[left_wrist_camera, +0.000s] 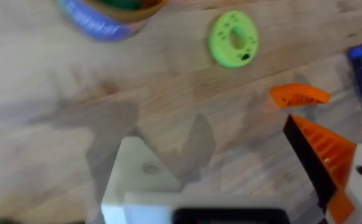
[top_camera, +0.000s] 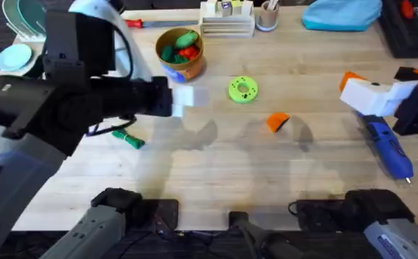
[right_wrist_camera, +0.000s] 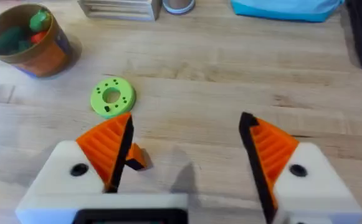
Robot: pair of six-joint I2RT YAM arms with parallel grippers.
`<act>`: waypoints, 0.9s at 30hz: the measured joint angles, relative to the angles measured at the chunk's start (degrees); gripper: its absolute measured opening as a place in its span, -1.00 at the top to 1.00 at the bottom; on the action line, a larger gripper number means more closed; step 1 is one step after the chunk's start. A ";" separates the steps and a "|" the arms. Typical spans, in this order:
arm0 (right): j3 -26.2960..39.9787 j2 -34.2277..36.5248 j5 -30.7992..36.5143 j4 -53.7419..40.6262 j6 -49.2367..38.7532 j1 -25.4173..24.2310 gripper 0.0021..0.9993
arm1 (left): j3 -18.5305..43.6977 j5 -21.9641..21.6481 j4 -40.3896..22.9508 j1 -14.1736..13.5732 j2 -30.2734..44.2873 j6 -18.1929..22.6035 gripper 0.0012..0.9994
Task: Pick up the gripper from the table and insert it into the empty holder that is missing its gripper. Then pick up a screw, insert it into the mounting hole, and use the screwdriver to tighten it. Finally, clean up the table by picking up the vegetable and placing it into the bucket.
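- Closest under the overhead camera, both of my arms' bases sit dark at the near edge of the tabletop (top_camera: pixel 216 180).
- Over the left side, my left arm looms large and blurred; its claw (left_wrist_camera: pixel 230 180) is open, with one bare white holder (left_wrist_camera: pixel 137 177) and one orange-padded finger (left_wrist_camera: pixel 321 152), both cut off at the frame edge.
- At the right, my right claw (right_wrist_camera: pixel 187 155) also stands open, its two orange ribbed pads well apart.
- Between the claws, the loose orange gripper (top_camera: pixel 278 121) lies on the tabletop; in the right wrist view it is partly hidden behind one pad.
- Beneath my right claw, the blue screwdriver (top_camera: pixel 387 150) lies partly covered.
- Near my left arm lies the dark green vegetable (top_camera: pixel 131 139); the bucket (top_camera: pixel 180 54) stands farther back, beside a lime ring (top_camera: pixel 242 89).
- Screws are too small for me to make out.
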 joint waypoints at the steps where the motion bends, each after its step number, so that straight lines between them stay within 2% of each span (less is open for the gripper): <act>1: 0.00 -0.01 0.00 0.00 0.01 0.00 -0.98 | 0.10 1.08 2.29 -1.52 0.00 1.88 -0.99; 3: 0.00 0.00 0.00 0.02 0.01 0.00 -0.98 | 0.12 2.94 8.08 -4.29 0.00 3.88 -0.99; 7: 0.00 0.01 0.00 -0.03 0.01 0.00 -0.98 | 0.33 6.60 21.06 -8.36 0.00 3.20 -0.99; 10: 0.00 0.01 0.00 -0.03 -0.01 0.00 -0.98 | 1.04 7.22 20.62 -9.54 -0.19 2.61 -0.99; 16: 0.00 -0.02 0.00 -0.03 0.01 0.00 -0.98 | 1.04 7.36 21.04 -9.55 -0.22 2.46 -0.99; 22: 0.00 -0.01 0.00 -0.03 0.01 0.00 -0.98 | 0.97 7.34 21.19 -10.18 -1.19 13.75 -0.99; 27: 0.00 0.00 0.01 -0.05 0.01 0.00 -0.98 | -0.89 6.41 22.22 -10.51 -8.96 19.44 -0.99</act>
